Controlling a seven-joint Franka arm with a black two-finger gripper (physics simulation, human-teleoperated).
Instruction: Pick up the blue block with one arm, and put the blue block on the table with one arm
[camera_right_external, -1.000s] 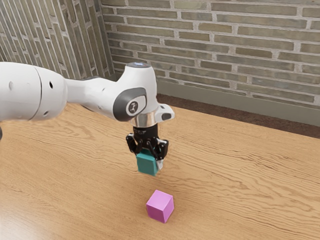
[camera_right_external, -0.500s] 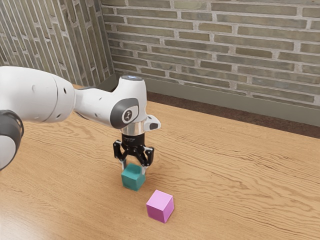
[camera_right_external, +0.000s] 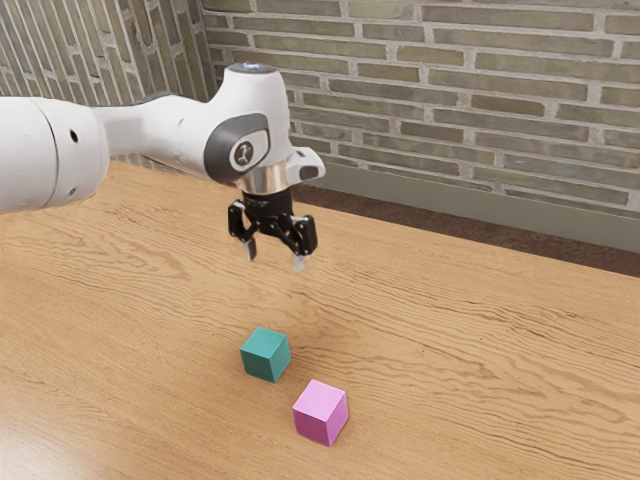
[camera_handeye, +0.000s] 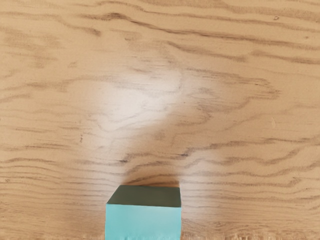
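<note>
Teal-blue block (camera_right_external: 265, 354) on tabletop (camera_right_external: 450, 340), lower centre of exterior frame, upper left of pink block (camera_right_external: 320, 412). Fingers (camera_right_external: 274, 262) apart, empty, above it. Placing looks done; probably nothing left but moving clear.

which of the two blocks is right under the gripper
The teal-blue block, resting on the table: it lies below the open gripper, whereas the pink block sits farther off.
</note>
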